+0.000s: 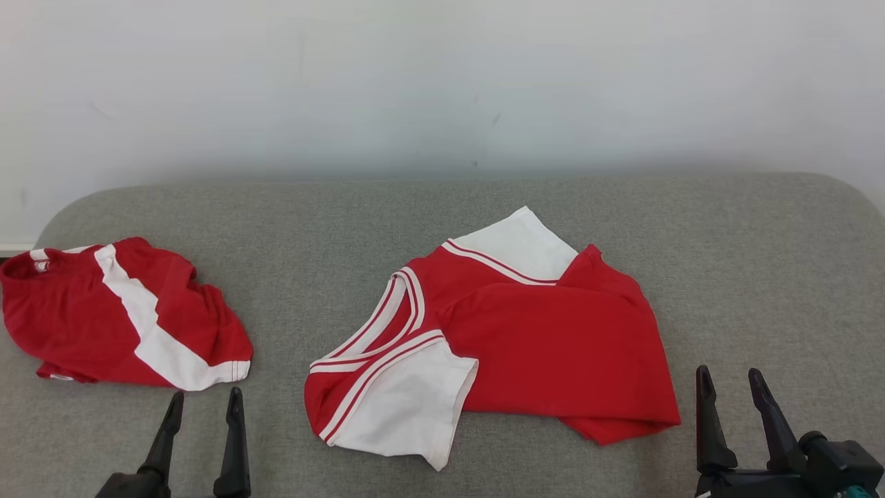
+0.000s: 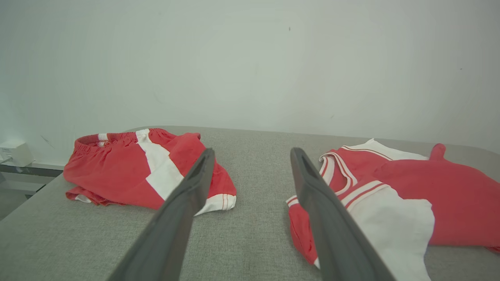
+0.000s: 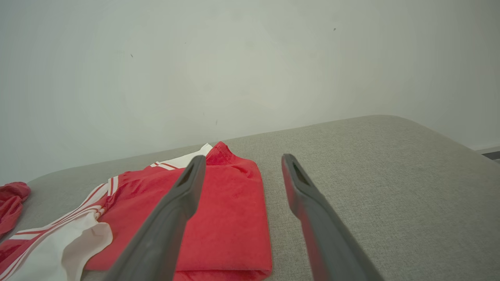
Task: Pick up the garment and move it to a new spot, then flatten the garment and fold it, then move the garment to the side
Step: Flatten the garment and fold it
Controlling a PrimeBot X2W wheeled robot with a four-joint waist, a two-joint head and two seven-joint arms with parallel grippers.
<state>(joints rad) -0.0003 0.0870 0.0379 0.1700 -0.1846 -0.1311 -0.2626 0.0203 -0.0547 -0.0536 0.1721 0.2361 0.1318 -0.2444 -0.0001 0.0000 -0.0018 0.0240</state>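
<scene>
The left gripper (image 1: 207, 393) stood with its dark fingers spread wide and held nothing. The right gripper (image 1: 729, 373) was equally wide and empty. Between them, touching neither, the red cotton shirt with white striped-trim sleeves (image 1: 546, 339) lay partly folded at the middle of the grey woven fabric cushion (image 1: 760, 242). Crumpled red shorts with a white stripe (image 1: 69, 318) lay well to the shirt's left.
</scene>
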